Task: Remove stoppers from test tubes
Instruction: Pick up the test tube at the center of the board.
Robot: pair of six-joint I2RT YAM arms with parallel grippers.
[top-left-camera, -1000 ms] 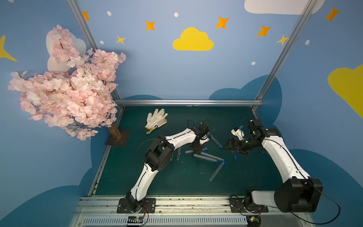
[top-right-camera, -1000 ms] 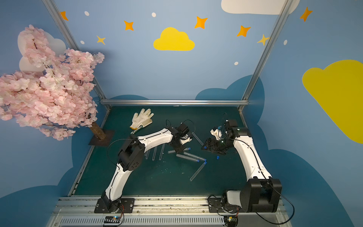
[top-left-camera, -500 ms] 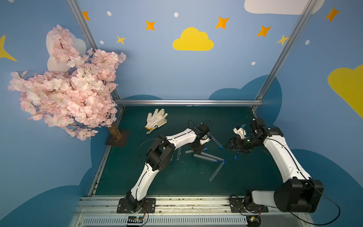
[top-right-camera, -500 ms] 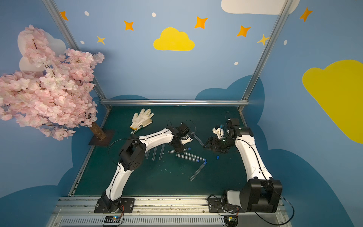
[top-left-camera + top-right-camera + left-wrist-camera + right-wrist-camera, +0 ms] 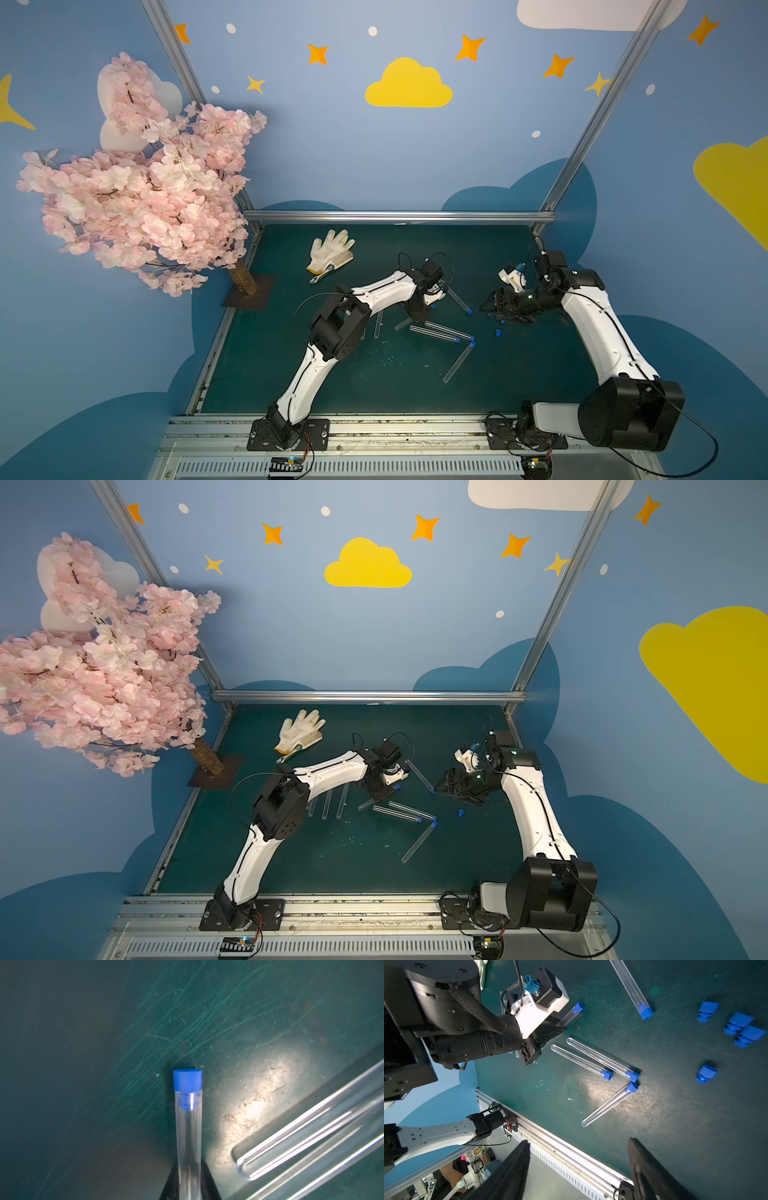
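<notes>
My left gripper [image 5: 189,1185] is shut on a clear test tube [image 5: 188,1136] low over the green mat. Its blue stopper [image 5: 187,1080] still plugs the mouth, beyond the fingertips. In both top views this gripper [image 5: 419,309] [image 5: 376,789] is mid-table. My right gripper [image 5: 492,307] [image 5: 577,1167] hangs open and empty to its right, tilted toward the held tube [image 5: 569,1016]. Three stoppered tubes [image 5: 604,1059] lie between the arms and another [image 5: 631,987] lies farther back. Several loose stoppers [image 5: 737,1023] lie by the right gripper.
Bare tubes without stoppers [image 5: 326,804] lie beside the left arm's elbow. A white glove [image 5: 330,255] lies at the back of the mat, and a pink blossom tree [image 5: 137,178] stands on its base at the left edge. A metal rail [image 5: 566,1157] borders the front.
My left gripper has closed onto the stoppered tube. The right gripper's jaws have narrowed a little and its wrist has shifted slightly.
</notes>
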